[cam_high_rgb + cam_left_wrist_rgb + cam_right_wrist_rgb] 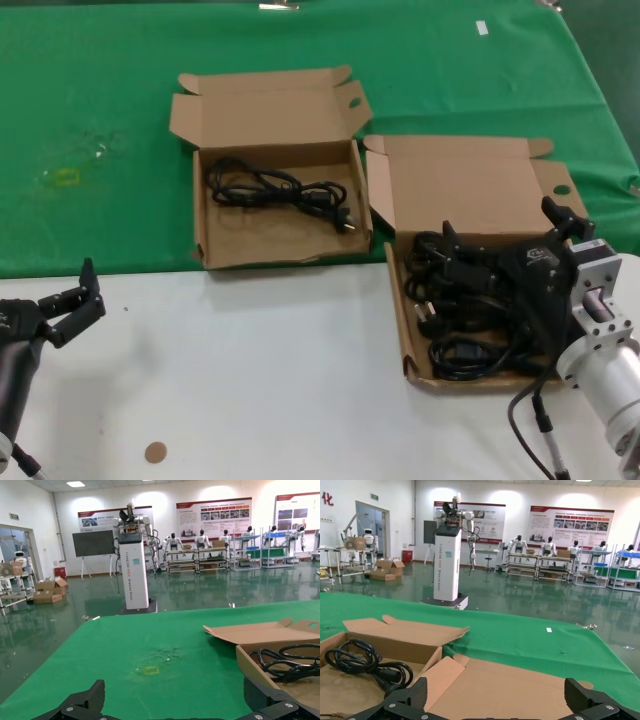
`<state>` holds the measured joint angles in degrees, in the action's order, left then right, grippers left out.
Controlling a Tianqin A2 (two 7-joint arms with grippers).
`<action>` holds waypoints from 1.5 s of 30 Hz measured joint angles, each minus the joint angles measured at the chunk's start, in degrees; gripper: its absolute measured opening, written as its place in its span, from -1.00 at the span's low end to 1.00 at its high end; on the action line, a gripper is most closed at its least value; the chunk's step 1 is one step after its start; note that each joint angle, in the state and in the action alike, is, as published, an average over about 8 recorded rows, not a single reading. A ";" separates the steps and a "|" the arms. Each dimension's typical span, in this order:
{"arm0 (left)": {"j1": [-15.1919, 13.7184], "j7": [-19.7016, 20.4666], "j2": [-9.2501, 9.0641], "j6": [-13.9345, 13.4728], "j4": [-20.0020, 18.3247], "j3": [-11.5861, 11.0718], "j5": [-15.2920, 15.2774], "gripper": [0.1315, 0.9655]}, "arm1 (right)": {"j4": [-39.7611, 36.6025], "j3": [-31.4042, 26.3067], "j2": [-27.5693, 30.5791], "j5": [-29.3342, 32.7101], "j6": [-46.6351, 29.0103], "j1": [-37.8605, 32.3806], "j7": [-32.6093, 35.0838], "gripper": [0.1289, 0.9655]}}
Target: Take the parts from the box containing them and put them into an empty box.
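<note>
Nearest the robot, the white surface carries a small brown disc close to its front edge. The left tool rests parked at the near left over this surface, its fingers spread wide and holding nothing. The right tool hangs over the long, low-walled box at the near right, fingers spread wide just above the pile of parts, black cords with chunky plugs lying tangled inside; whether a fingertip touches a cord cannot be told from the head view. This box straddles the line where the white surface meets the green cloth, its lid folded back flat. Farther off and to the left, well apart from the left tool, the wider box sits on the green cloth with its lid open; a single coiled cord lies on its floor. Beyond both boxes, a small white tag lies on the cloth.
</note>
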<state>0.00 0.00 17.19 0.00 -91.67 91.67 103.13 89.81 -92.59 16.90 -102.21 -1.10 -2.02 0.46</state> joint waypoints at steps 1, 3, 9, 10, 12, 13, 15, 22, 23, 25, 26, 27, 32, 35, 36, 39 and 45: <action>0.00 0.00 0.00 0.00 0.00 0.00 0.00 1.00 | 0.00 0.00 0.00 0.00 0.00 0.00 0.00 1.00; 0.00 0.00 0.00 0.00 0.00 0.00 0.00 1.00 | 0.00 0.00 0.00 0.00 0.00 0.00 0.00 1.00; 0.00 0.00 0.00 0.00 0.00 0.00 0.00 1.00 | 0.00 0.00 0.00 0.00 0.00 0.00 0.00 1.00; 0.00 0.00 0.00 0.00 0.00 0.00 0.00 1.00 | 0.00 0.00 0.00 0.00 0.00 0.00 0.00 1.00; 0.00 0.00 0.00 0.00 0.00 0.00 0.00 1.00 | 0.00 0.00 0.00 0.00 0.00 0.00 0.00 1.00; 0.00 0.00 0.00 0.00 0.00 0.00 0.00 1.00 | 0.00 0.00 0.00 0.00 0.00 0.00 0.00 1.00; 0.00 0.00 0.00 0.00 0.00 0.00 0.00 1.00 | 0.00 0.00 0.00 0.00 0.00 0.00 0.00 1.00; 0.00 0.01 0.00 0.00 0.00 0.00 0.00 1.00 | 0.00 0.00 0.00 0.00 0.00 0.00 0.00 1.00; 0.00 0.01 0.00 0.00 0.00 0.00 0.00 1.00 | 0.00 0.00 0.00 0.00 0.00 0.00 0.00 1.00; 0.00 0.02 0.00 0.00 0.00 0.00 0.00 1.00 | 0.00 0.00 0.00 0.00 0.00 0.00 0.00 1.00; 0.00 0.02 0.00 0.00 0.00 0.00 0.00 1.00 | 0.00 0.00 0.00 0.00 0.00 0.00 0.00 1.00; 0.00 0.03 0.00 0.00 0.00 0.00 0.00 1.00 | 0.00 0.00 0.00 0.00 0.00 0.00 0.00 1.00; 0.00 0.02 0.00 0.00 0.00 0.00 0.00 1.00 | 0.00 0.00 0.00 0.00 0.00 0.00 0.00 1.00; 0.00 0.02 0.00 0.00 0.00 0.00 0.00 1.00 | 0.00 0.00 0.00 0.00 0.00 0.00 0.00 1.00; 0.00 0.01 0.00 0.00 0.00 0.00 0.00 1.00 | 0.00 0.00 0.00 0.00 0.00 0.00 0.00 1.00; 0.00 0.01 0.00 0.00 0.00 0.00 0.00 1.00 | 0.00 0.00 0.00 0.00 0.00 0.00 0.00 1.00; 0.00 0.01 0.00 0.00 0.00 0.00 0.00 1.00 | 0.00 0.00 0.00 0.00 0.00 0.00 0.00 1.00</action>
<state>0.00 0.01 17.19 0.00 -91.67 91.67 103.13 89.81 -92.59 16.90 -102.21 -1.10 -2.02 0.46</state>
